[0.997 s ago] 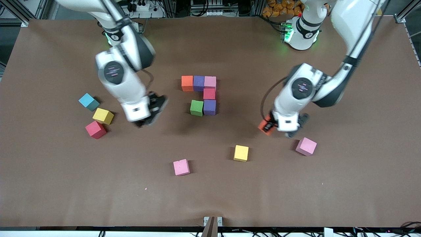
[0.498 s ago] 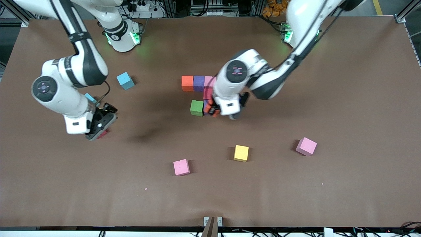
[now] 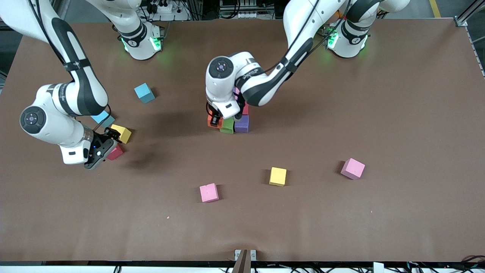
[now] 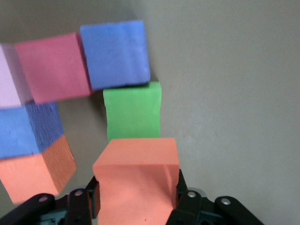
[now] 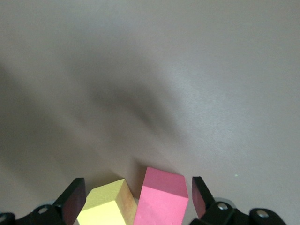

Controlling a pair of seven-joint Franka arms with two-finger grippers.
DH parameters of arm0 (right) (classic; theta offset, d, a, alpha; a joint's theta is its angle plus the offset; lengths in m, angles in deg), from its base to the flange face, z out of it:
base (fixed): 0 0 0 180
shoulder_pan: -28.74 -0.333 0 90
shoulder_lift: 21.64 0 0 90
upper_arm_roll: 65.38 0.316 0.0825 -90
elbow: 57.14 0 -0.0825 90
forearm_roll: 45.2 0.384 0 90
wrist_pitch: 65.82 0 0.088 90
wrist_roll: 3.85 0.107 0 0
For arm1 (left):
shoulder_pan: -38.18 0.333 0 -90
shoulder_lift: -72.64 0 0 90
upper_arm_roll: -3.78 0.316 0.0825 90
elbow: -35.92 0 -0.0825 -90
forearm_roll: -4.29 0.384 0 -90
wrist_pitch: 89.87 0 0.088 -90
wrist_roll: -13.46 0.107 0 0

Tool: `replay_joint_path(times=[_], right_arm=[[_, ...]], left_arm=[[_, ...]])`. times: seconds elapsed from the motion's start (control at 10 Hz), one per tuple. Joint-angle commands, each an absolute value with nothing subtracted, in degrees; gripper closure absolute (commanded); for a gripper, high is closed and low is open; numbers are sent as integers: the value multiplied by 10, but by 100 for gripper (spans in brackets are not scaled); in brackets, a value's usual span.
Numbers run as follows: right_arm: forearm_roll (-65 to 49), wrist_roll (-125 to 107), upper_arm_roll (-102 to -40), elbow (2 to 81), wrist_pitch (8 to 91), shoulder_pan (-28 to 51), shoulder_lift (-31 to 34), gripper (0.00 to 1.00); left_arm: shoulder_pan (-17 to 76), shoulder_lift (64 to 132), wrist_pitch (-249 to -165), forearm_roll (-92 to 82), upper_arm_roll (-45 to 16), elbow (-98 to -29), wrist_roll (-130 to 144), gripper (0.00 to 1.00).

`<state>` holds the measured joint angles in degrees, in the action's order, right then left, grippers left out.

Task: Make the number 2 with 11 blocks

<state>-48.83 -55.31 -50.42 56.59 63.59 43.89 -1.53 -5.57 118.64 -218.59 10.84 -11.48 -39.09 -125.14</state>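
A brown mat covers the table [image 3: 341, 227]; aluminium framing and cables are seen at the edge by the arm bases. An orange block [image 4: 138, 180] is pinched by the left gripper [image 3: 216, 120] just beside the green block [image 3: 227, 126], at the partly built number 2 [image 3: 242, 123], whose upper rows are hidden by the arm. The right gripper [image 5: 136, 199] is spread wide above a red block [image 5: 161, 197], near the yellow block [image 3: 122, 133].

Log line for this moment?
left gripper: shut on orange cube beside green cube | right gripper: open over red cube
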Motion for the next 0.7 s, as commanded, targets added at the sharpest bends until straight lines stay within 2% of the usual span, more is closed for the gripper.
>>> replay_joint_path(times=[0.0, 0.2, 0.4, 0.6], right_arm=[[-491, -614, -486, 587, 639, 477, -11, 0], [-490, -617, -488, 588, 663, 503, 1, 0], [-490, -542, -489, 622, 776, 529, 29, 0], [-490, -435, -489, 625, 779, 529, 40, 0]], left_arm=[[-67, 1197, -2205, 97, -104, -373, -1278, 92], [-79, 1211, -2209, 97, -98, -367, -1297, 92], [-91, 1219, -2215, 97, -92, -368, -1303, 92], [-95, 1222, -2216, 97, -91, -369, -1303, 92]])
